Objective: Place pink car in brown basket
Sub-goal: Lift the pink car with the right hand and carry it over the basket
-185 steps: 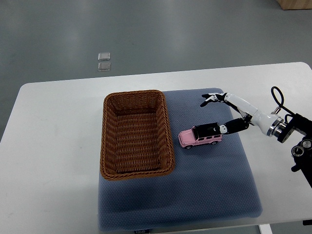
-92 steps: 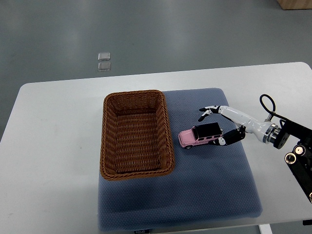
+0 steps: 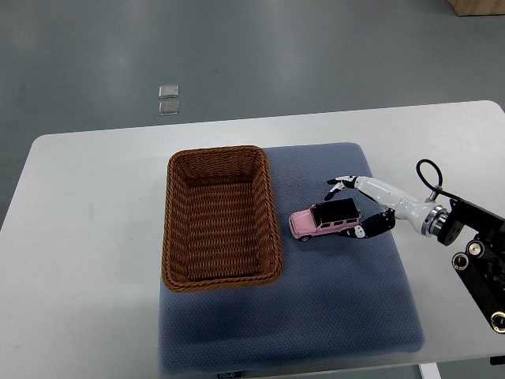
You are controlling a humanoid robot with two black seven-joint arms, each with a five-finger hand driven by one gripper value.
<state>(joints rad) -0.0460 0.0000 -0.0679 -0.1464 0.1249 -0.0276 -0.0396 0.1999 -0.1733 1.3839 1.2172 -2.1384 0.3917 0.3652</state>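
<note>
My right robot hand [image 3: 353, 209], white with black fingertips, is spread around the rear end of the small pink toy car with the black roof [image 3: 324, 220]: the upper fingers [image 3: 338, 183] arch over the far side of the roof and the thumb sits low by the near rear corner, but I cannot tell whether either is touching, so I count this as an open hand poised to grip. The car stands on its wheels on the blue-grey padded mat [image 3: 339, 308], nose towards the brown oval-cornered woven wicker basket [image 3: 222, 216], just beside its right wall and not in it. To do this well I should close evenly on both sides of the roof so the car does not roll or twist away, lift it clear of the basket's rim, then carry it left and set it down inside. The mat lies on a white rounded desk [image 3: 87, 237]; beyond it is a grey floor with two small clear square tiles [image 3: 168, 99]. My left robot hand is out of view
</note>
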